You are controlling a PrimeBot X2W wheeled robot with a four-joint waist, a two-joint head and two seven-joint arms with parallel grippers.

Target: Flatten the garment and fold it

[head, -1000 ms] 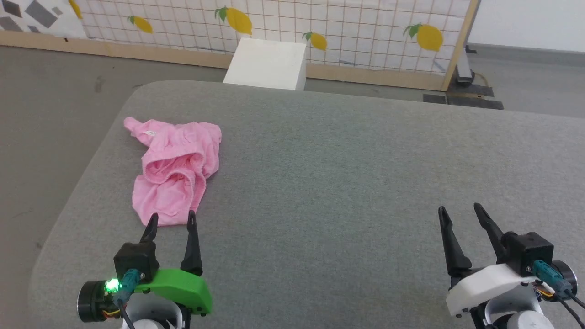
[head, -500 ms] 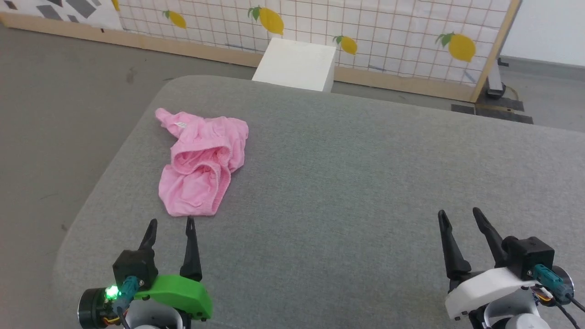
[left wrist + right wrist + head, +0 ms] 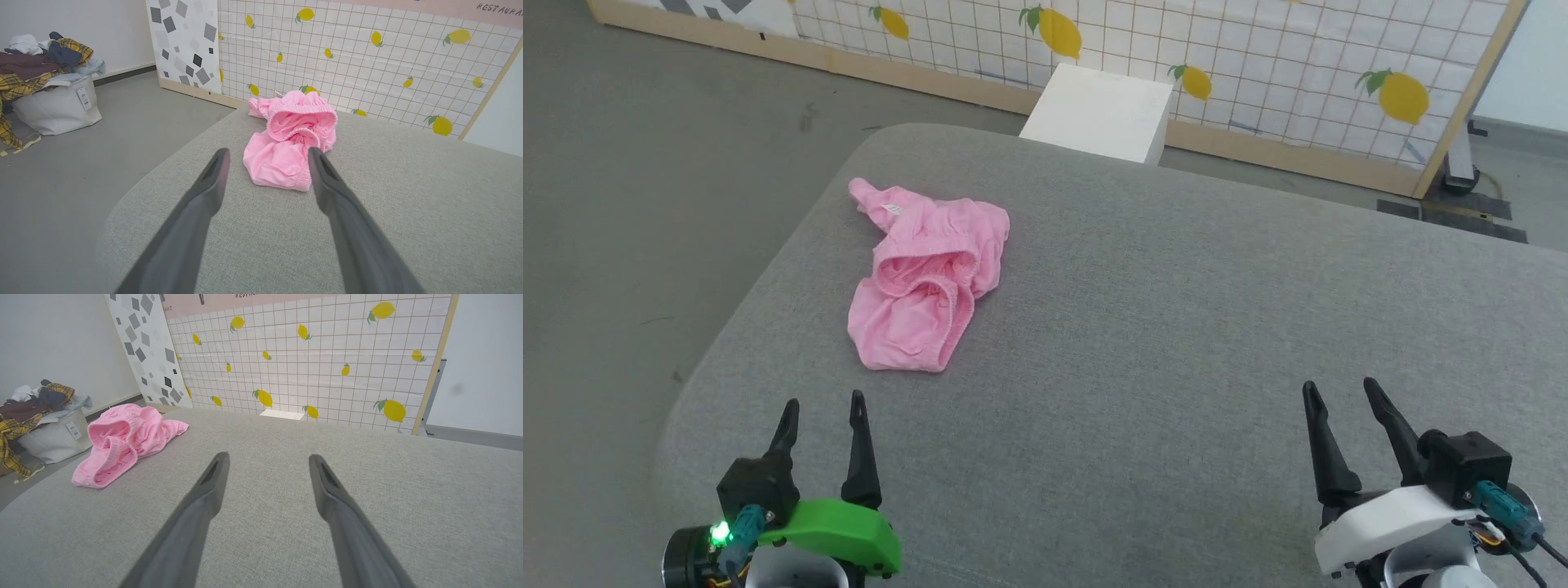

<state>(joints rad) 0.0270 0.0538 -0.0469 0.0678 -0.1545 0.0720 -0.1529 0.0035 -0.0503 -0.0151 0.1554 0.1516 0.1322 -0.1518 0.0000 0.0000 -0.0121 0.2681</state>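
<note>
Against the earlier head frames the whole scene has slid rightward and tilted clockwise: the camera has turned, the things have not. The garment (image 3: 927, 278) keeps the same crumpled shape and now sits upper left of centre instead of at the far left. Both grippers hold their frame positions.

Left gripper (image 3: 823, 402): fingers spread, released, nothing between them, tips just short of the garment's near hem. Right gripper (image 3: 1339, 384): likewise spread and empty, lower right, well apart from the cloth.

The garment lies on the grey padded table (image 3: 1176, 343) near its rounded left corner, white label tag (image 3: 892, 211) at the far end.

The left wrist view adds the ruffled elastic openings seen end-on and, upper left, a white laundry bag (image 3: 57, 108) heaped with clothes on the floor. The right wrist view shows the garment side-on at its left.

Table edge runs close along the garment's left side. Bare grey surface spans centre and right. Beyond the far edge stand a white box (image 3: 1103, 114) and a lemon-print panel (image 3: 1258, 65).
</note>
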